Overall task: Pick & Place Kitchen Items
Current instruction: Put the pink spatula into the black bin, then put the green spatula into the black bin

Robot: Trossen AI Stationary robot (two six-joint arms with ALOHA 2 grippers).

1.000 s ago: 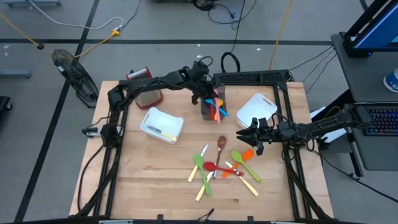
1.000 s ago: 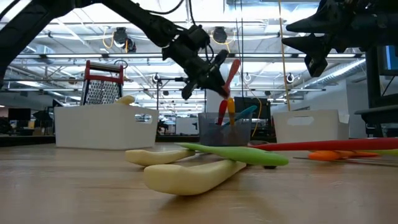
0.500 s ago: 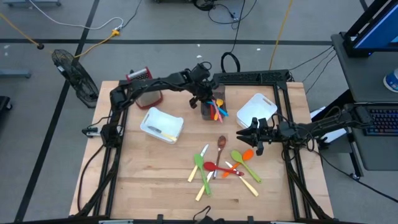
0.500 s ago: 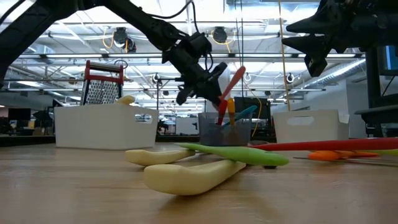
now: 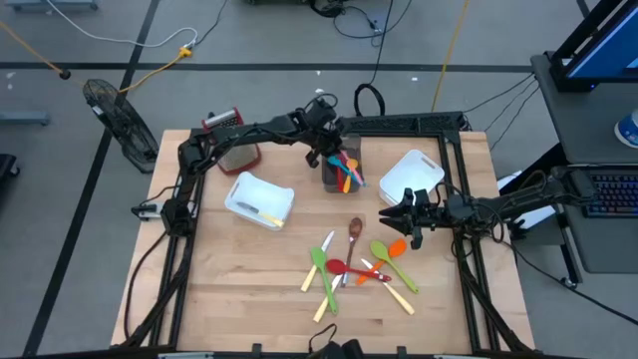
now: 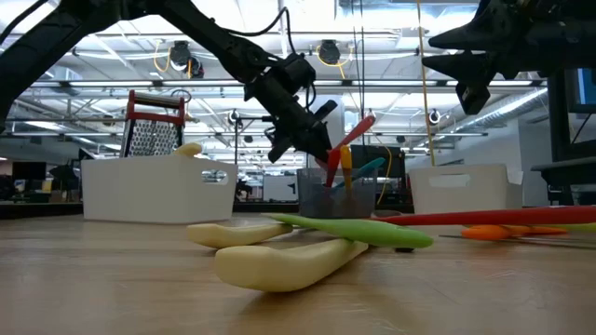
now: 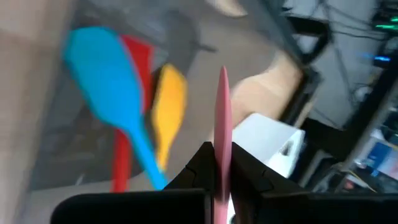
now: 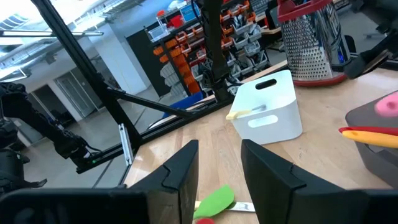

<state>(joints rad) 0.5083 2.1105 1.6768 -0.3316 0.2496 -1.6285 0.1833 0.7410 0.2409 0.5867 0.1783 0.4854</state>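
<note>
We see the left gripper (image 5: 330, 157) above the grey bin (image 5: 334, 178) at the back middle of the table (image 5: 239, 269), and its fingers (image 7: 199, 165) are pressed together on the thin edge of a pink spatula (image 7: 222, 118), which leans over this bin. In the left wrist view a blue spoon (image 7: 106, 81), a yellow spoon (image 7: 168, 102) and a red utensil (image 7: 134, 59) lie in the bin just under the pink spatula. In the low view the gripper (image 6: 312, 140) hangs over the bin (image 6: 335, 194) and the utensil handles stick up from it. The right gripper (image 5: 407, 221) hovers near the right edge of the table, beside a white bin (image 5: 419, 172), and its fingers (image 8: 180, 168) stand apart with nothing between them. Below it an orange spoon (image 5: 397, 246) lies on the wood, and next to this a green spatula (image 5: 382, 254), a brown wooden spoon (image 5: 355, 229), a red spoon (image 5: 339, 267), a second green spatula (image 5: 319, 259) and some cream-handled cutlery (image 5: 399, 297) are in a loose heap at the front middle. Another white bin (image 5: 259, 199) with a cream utensil (image 5: 271, 218) inside stands on the left, and behind it is the metal box grater (image 5: 234, 140).
</note>
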